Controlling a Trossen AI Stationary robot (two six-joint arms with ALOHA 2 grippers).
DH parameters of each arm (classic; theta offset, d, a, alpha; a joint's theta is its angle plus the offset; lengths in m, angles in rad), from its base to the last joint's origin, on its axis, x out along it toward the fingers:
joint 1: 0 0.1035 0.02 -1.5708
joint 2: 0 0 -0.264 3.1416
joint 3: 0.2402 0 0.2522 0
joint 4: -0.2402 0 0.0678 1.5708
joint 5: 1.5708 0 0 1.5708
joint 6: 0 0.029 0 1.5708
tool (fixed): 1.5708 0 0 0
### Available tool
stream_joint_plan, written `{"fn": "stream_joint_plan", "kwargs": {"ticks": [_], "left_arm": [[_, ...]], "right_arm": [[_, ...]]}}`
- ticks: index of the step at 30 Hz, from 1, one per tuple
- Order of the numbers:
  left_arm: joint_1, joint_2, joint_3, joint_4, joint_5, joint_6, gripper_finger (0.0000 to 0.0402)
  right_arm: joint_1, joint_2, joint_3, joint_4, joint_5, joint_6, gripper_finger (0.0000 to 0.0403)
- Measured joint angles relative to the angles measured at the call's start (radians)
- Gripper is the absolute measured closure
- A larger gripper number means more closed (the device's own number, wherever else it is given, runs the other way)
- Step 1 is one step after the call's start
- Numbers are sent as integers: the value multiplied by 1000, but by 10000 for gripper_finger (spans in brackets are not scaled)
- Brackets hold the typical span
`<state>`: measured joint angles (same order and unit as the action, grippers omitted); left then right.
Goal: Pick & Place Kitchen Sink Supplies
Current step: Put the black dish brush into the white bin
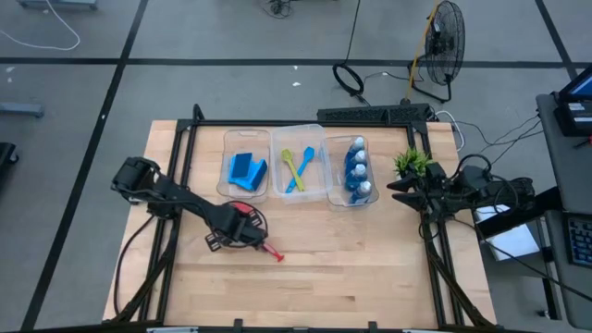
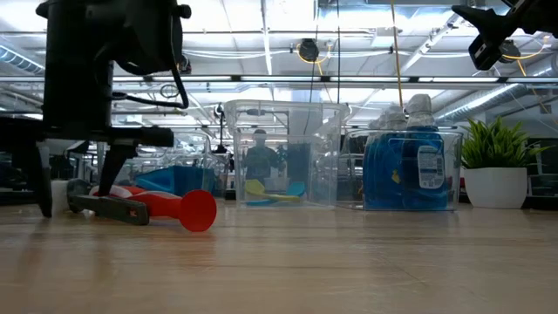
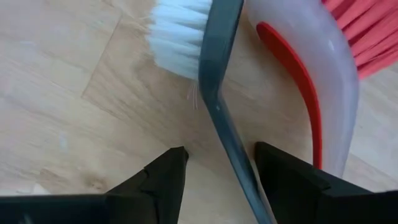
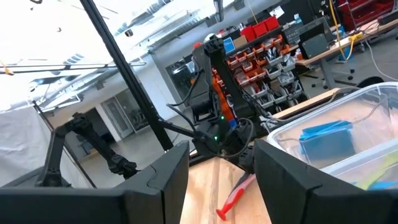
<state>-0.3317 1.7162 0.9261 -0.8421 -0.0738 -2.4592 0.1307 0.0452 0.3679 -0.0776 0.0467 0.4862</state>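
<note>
On the pale wooden desk (image 1: 370,277) three clear plastic bins (image 1: 298,163) sit in a row at the far side: the flat blue rectangular sponges (image 1: 246,170) in one, the yellow-green and light blue plastic spoons (image 1: 296,167) in the middle one, the small blue-and-white bottles (image 1: 358,170) in the third.

The red long-handled dish brush (image 1: 262,242) and a grey-handled one lie loose on the desk, nearer us than the bins. The red one's long axis runs from under our left gripper (image 3: 217,180) out toward the desk's middle, the round handle end pointing away.

Our left arm is far the nearer. Its fingers (image 3: 163,182) stand apart, and the white-bristled brush's grey handle passes between them, not yet clamped.

Our right gripper (image 4: 214,171) waits raised beside the small green potted plant (image 1: 412,163), well apart from the brushes, fingers apart and empty.

The high view hides the brush heads under the arm; the left wrist view shows the white bristles (image 3: 177,34) and the grey handle's line through the gap.
</note>
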Motion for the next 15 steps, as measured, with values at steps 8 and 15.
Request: {"fn": "stream_joint_plan", "kwargs": {"ticks": [8, 15], "left_arm": [[-8, 30, 0, 23, -9, 14, 217], [-50, 25, -2, 6, -29, 23, 314]], "right_arm": [[0, 0, 0, -1, 0, 2, 236], [0, 0, 0, -1, 0, 70, 236]]}}
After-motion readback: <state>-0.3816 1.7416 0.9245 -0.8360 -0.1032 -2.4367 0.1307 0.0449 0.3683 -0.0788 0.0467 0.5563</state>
